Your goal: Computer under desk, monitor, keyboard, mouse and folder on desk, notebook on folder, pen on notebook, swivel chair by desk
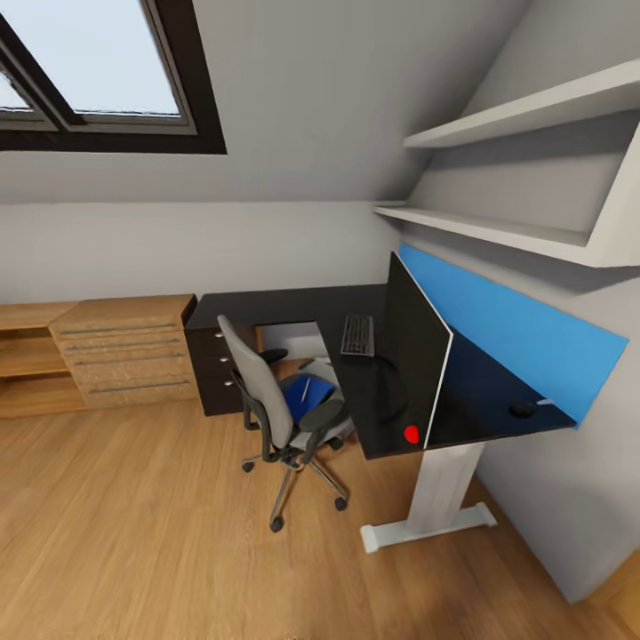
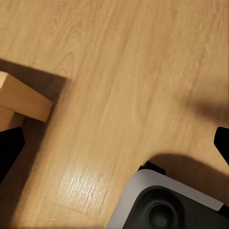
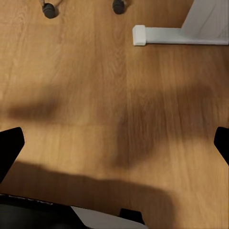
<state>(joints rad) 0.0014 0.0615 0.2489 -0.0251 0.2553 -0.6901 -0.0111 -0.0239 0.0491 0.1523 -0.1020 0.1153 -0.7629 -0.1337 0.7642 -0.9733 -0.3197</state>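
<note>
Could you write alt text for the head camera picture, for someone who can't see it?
A grey swivel chair with a blue folder on its seat stands at a black L-shaped desk holding a keyboard and monitor, under a sloped ceiling.

Black L-shaped table (image 1: 267, 308) sits mid-frame, right of centre; keyboard (image 1: 358, 335) lies flat beside the edge-on monitor (image 1: 418, 360). Grey swivel chair (image 1: 267, 400) faces it, blue folder (image 1: 307, 396) on its seat.

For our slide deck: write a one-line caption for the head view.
Grey swivel chair holding a blue folder, pulled up to a black desk.
</note>
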